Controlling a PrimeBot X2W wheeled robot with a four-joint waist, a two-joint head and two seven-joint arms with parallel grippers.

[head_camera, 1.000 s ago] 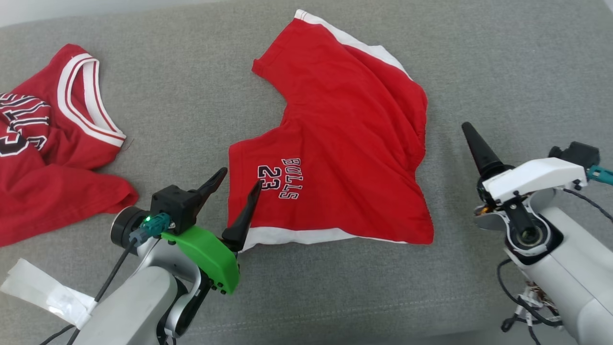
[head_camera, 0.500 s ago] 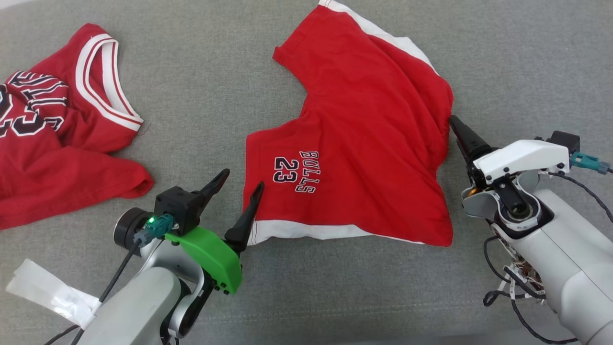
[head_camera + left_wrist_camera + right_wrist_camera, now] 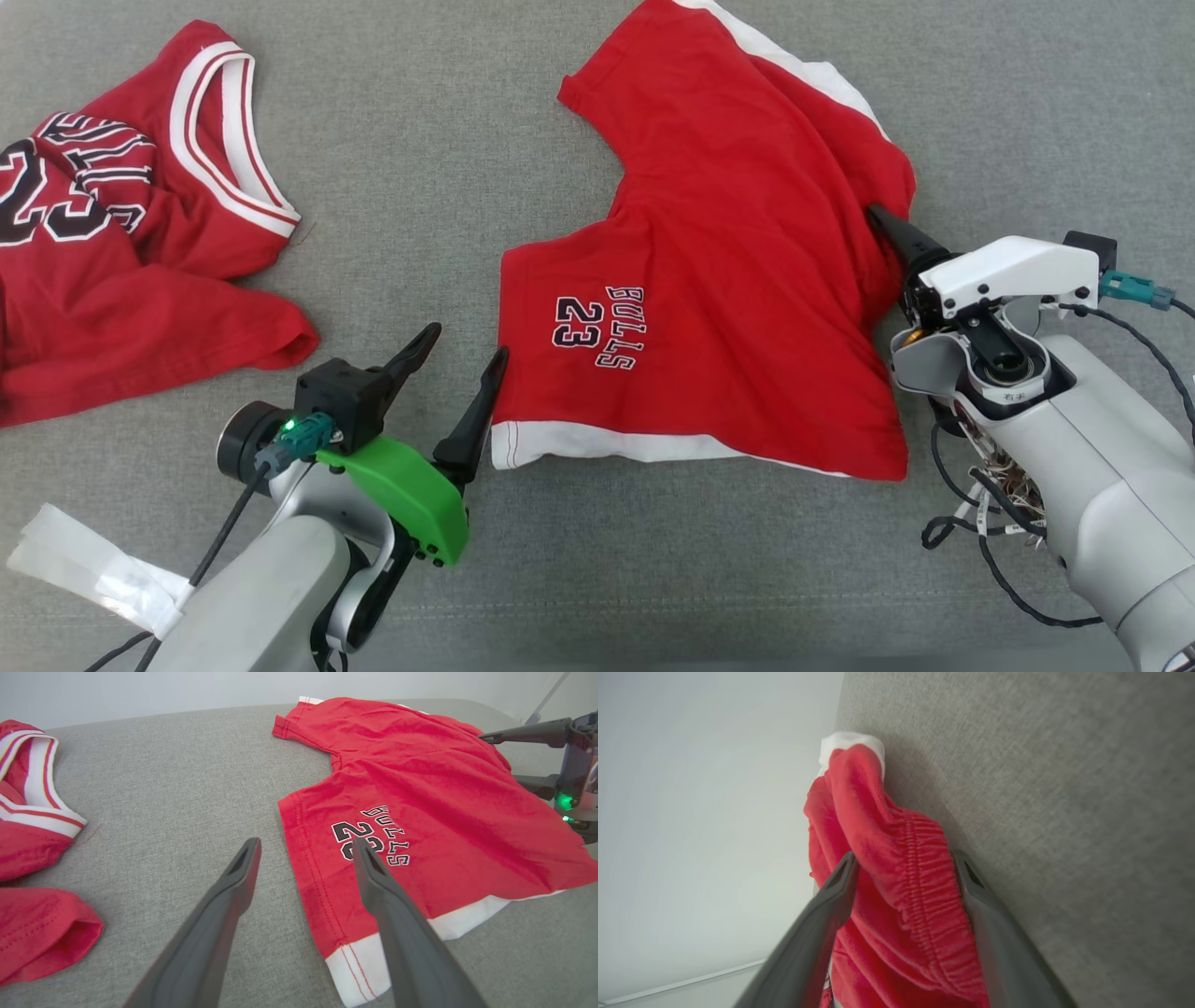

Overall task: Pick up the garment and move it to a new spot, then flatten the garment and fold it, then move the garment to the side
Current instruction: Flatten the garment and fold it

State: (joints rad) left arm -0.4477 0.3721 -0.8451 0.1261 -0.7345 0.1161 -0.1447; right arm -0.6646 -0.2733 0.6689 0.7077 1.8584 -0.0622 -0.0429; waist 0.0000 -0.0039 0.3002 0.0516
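Lying right of the middle of the grey fabric worktop and reaching toward its far edge: red shorts, white-trimmed, lettered BULLS 23, spread loosely, creased along their right side.
Left claw: fingers spread wide, empty, just beside the shorts' near-left corner by the white hem.
Right claw: fingers wide apart, one on either side of the gathered elastic waistband on the shorts' right side, not clamped.
Red jersey, white-banded neck, crumpled near the worktop's left edge, well apart from the shorts.

Red shorts, white-hemmed and printed BULLS 23, lie rumpled on the grey surface.
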